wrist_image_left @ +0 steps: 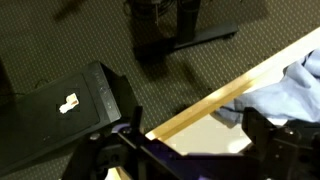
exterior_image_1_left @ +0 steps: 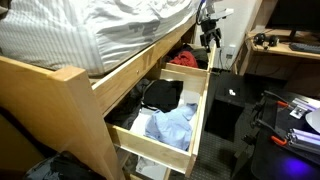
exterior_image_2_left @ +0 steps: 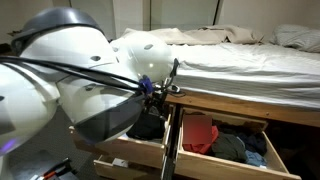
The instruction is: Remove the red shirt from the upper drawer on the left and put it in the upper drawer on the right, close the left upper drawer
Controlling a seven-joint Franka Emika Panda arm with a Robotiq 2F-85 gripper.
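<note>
- In an exterior view, the soft bright-red cloth shirt (exterior_image_1_left: 182, 58) lies in the far open drawer. The nearer pale pine-board drawer (exterior_image_1_left: 203, 110) holds a black garment (exterior_image_1_left: 160, 93) and a crumpled light-blue garment (exterior_image_1_left: 172, 122).
- In an exterior view, the red shirt (exterior_image_2_left: 200, 133) sits against its drawer's left wall (exterior_image_2_left: 180, 145).
- Wrist view: the black two-finger gripper (wrist_image_left: 190, 128) is spread wide and holds nothing, above a pine board edge beside the light-blue garment.

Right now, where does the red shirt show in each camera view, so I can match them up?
In an exterior view: the red shirt is at top centre, just beyond the black garment.
In an exterior view: the red shirt is at lower centre, to the right of the black garment.
Wrist view: not in it.
Shared landmark: the black garment, seen in both exterior views; the wrist view shows part of it.
</note>
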